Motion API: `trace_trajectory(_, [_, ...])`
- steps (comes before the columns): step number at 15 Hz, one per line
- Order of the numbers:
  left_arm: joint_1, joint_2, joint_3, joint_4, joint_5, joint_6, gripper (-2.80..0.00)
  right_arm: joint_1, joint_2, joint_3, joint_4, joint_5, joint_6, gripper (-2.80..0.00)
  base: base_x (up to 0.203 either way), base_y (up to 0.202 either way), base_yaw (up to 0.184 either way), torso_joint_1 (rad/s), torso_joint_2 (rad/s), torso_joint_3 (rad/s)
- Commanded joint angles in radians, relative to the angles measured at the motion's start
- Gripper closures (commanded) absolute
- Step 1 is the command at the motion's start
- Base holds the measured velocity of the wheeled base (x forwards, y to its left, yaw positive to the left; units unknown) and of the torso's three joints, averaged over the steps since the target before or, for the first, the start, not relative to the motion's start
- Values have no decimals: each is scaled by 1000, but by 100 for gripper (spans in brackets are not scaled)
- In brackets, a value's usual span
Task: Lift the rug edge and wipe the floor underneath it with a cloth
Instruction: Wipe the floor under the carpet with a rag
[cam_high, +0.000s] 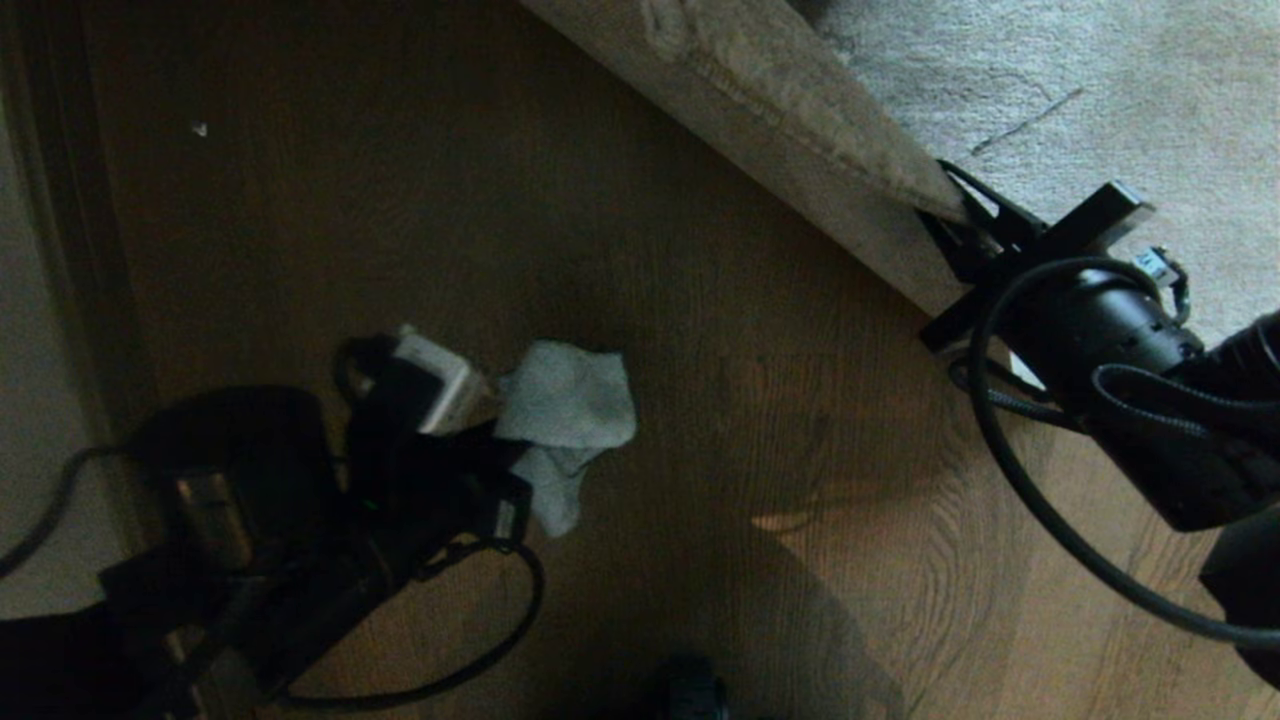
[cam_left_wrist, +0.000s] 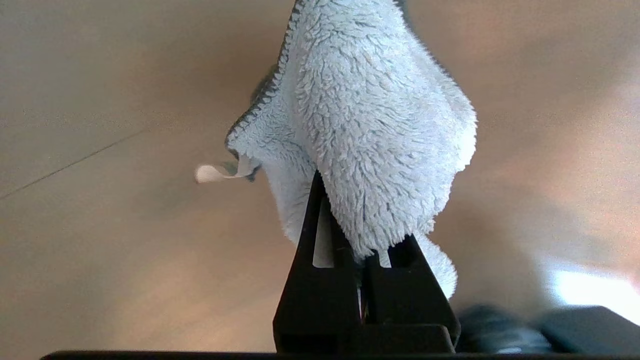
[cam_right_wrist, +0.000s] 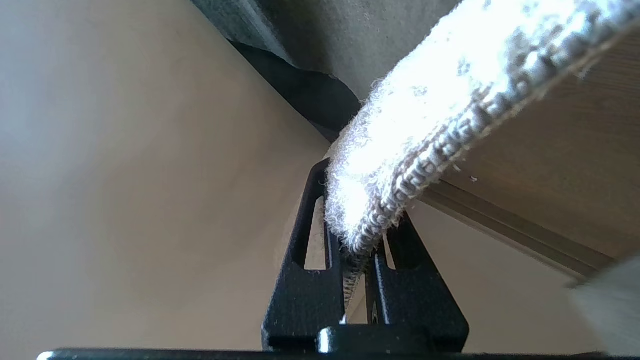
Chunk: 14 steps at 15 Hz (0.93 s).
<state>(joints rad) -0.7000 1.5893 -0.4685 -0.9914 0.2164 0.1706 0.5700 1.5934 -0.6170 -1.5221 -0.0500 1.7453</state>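
Note:
The rug edge (cam_high: 800, 110) is raised off the floor (cam_high: 750, 420) at the upper right, and a band of its paler underside faces me. My right gripper (cam_high: 962, 222) is shut on the rug's corner; in the right wrist view the thick hem (cam_right_wrist: 425, 125) is pinched between its fingers (cam_right_wrist: 357, 235). At the lower left my left gripper (cam_high: 500, 435) is shut on the pale grey-blue cloth (cam_high: 568, 405). The cloth hangs from the fingers just over the brown planks, well to the left of the lifted hem. In the left wrist view the fluffy cloth (cam_left_wrist: 370, 125) bunches out of the shut gripper (cam_left_wrist: 360, 240).
A dark skirting strip and pale wall (cam_high: 60, 300) run down the left side. A small white speck (cam_high: 200, 128) lies on the planks at the far left. Black cables loop from both arms, and a dark part of the robot (cam_high: 690, 690) shows at the bottom.

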Motion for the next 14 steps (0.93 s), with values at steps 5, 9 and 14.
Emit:
trace_trajectory(5, [-163,389,-335,-12,-4,2,0,-15,0,8,-48,-1,-17,0,0,0,0,0,0,0])
trace_trajectory(9, [-106,466,-493,-26,2,5,0,-16,3,7,-48,-2,-18,0,0,0,0,0,0,0])
trace_trajectory(14, [95,464,-605,-78,2,30,0,-24,5,6,-48,-2,-18,0,0,0,0,0,0,0])
